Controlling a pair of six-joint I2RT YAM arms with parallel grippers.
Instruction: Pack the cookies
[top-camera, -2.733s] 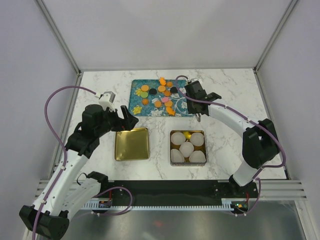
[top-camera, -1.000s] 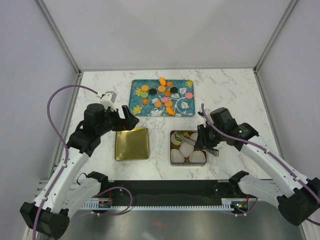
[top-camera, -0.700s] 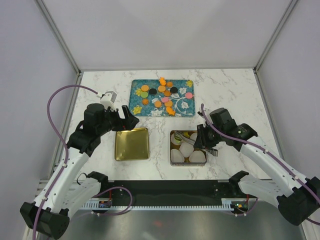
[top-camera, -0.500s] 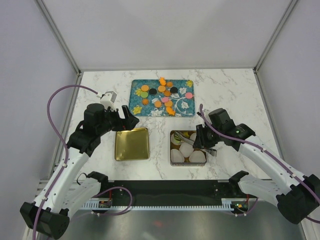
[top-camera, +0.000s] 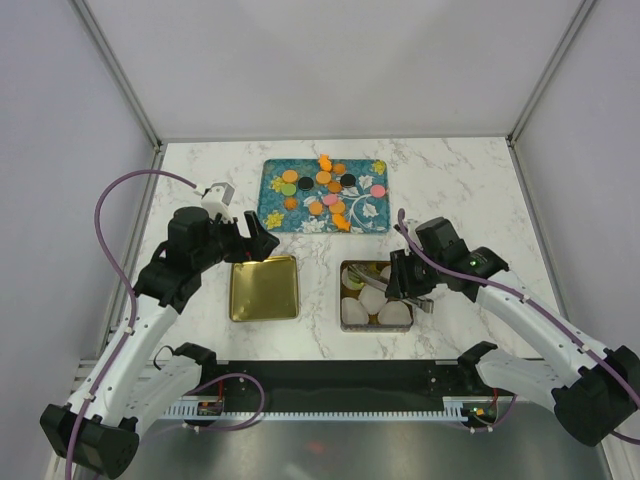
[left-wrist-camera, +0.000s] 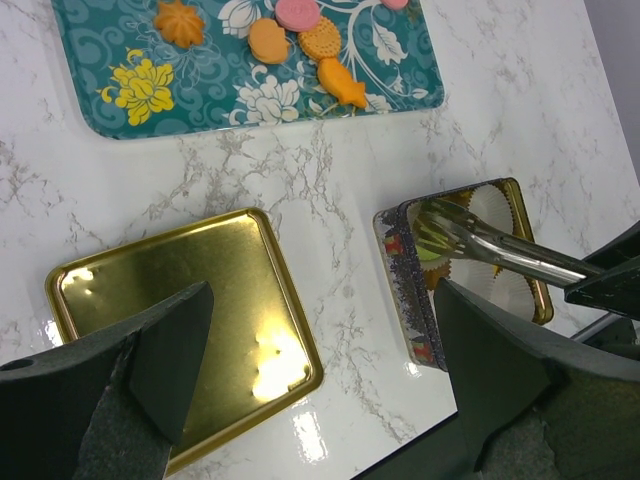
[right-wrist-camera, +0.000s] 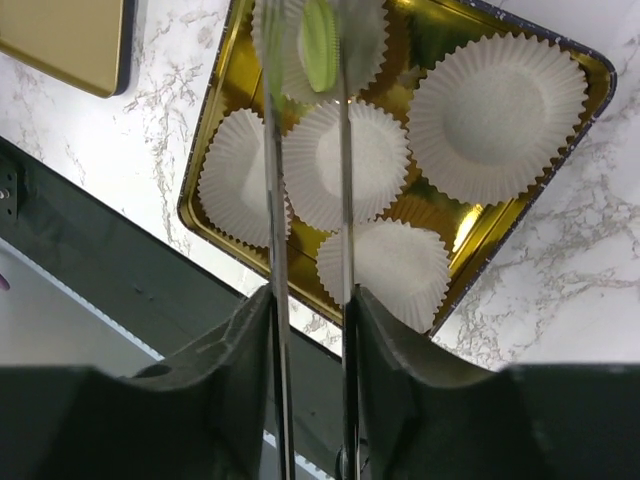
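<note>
Several orange, green, pink and black cookies (top-camera: 322, 180) lie on the teal flowered tray (top-camera: 270, 215) at the back; some also show in the left wrist view (left-wrist-camera: 268, 40). My right gripper (top-camera: 405, 278) (right-wrist-camera: 310, 300) is opening on metal tongs (right-wrist-camera: 272, 200). The tongs have let go of a green cookie (right-wrist-camera: 319, 45) on edge in a white paper cup (right-wrist-camera: 365, 40) at the far left corner of the gold tin (right-wrist-camera: 590, 70). The tin holds several pleated cups. My left gripper (top-camera: 255, 243) (left-wrist-camera: 320, 370) is open and empty above the gold lid (left-wrist-camera: 150, 300).
The gold lid (top-camera: 264, 288) lies left of the tin (top-camera: 375, 328), both on the marble table near the front edge. The black base rail (top-camera: 350, 375) runs along the front. White walls stand on three sides.
My right arm came from the tray to the tin with the tongs and green cookie, then crept slightly left over the far left cup. The left arm has not moved.
</note>
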